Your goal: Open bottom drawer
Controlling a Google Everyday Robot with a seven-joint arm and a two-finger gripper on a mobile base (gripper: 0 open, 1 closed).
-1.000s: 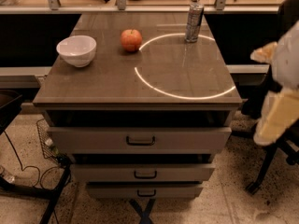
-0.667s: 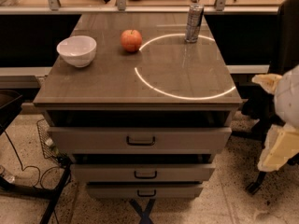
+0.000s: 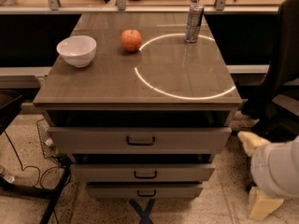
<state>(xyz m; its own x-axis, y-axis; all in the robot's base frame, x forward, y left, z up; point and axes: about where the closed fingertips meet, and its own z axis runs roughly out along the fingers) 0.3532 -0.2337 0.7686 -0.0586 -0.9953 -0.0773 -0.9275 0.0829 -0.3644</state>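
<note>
Gripper [image 3: 256, 171] low at right, bottom drawer [image 3: 117, 190] well apart

Nothing here for you to read. The can [image 3: 194, 22] at the back of the table [image 3: 117, 85] carries markings, but no word, brand or number comes clear. Your hand [image 3: 251, 142] sits low on the right, beside the table.
</note>
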